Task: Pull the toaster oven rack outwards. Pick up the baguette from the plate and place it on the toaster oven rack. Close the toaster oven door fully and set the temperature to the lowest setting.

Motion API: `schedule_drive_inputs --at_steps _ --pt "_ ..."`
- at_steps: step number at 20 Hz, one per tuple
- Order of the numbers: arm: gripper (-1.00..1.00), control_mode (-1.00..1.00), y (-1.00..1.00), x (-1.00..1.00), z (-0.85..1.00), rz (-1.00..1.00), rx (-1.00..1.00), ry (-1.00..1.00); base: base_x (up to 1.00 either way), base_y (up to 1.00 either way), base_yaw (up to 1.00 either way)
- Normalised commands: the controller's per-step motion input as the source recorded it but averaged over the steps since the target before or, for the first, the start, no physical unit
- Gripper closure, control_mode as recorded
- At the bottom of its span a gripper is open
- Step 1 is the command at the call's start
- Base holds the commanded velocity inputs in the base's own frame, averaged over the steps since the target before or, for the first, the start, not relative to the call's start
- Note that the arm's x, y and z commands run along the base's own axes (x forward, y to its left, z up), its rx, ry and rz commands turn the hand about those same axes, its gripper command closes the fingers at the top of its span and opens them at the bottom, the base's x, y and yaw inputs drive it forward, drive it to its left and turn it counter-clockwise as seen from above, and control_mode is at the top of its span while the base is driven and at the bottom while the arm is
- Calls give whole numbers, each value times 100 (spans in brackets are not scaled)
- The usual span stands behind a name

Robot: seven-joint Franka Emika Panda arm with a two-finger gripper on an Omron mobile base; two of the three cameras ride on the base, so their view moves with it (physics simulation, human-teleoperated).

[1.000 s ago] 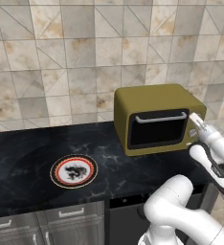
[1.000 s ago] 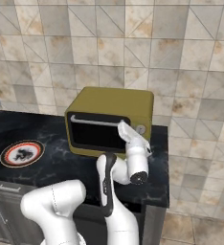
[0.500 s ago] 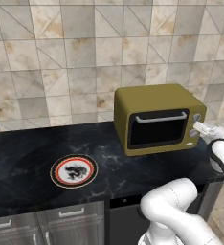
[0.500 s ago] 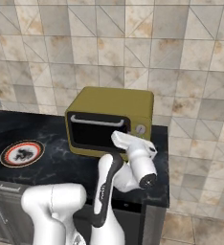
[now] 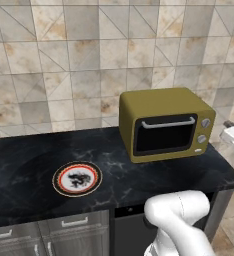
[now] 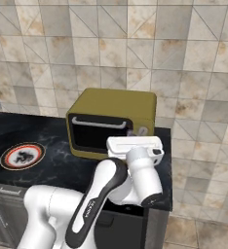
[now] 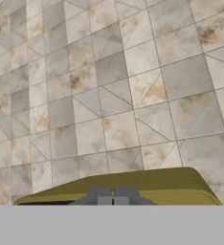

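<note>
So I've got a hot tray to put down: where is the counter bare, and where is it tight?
The widest bare stretch of the black counter runs left of the plate and between the plate and the toaster oven. A narrower strip lies in front of the oven's closed door. The right end is tight: the arm stands there.

Black marble counter (image 5: 29, 165) carries plate (image 5: 77, 178) left, toaster oven (image 5: 164, 122) right, well apart.
</note>
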Motion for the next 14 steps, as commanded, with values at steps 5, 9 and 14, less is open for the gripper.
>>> schedule_drive_inputs --at_steps 5,9,14 --pt "100 -100 -44 -11 56 0 -3 2 0 0 0" --pt "100 -100 -51 18 2 0 -1 14 0 0 0" --pt "100 -100 -45 11 -14 0 0 27 0 0 0"
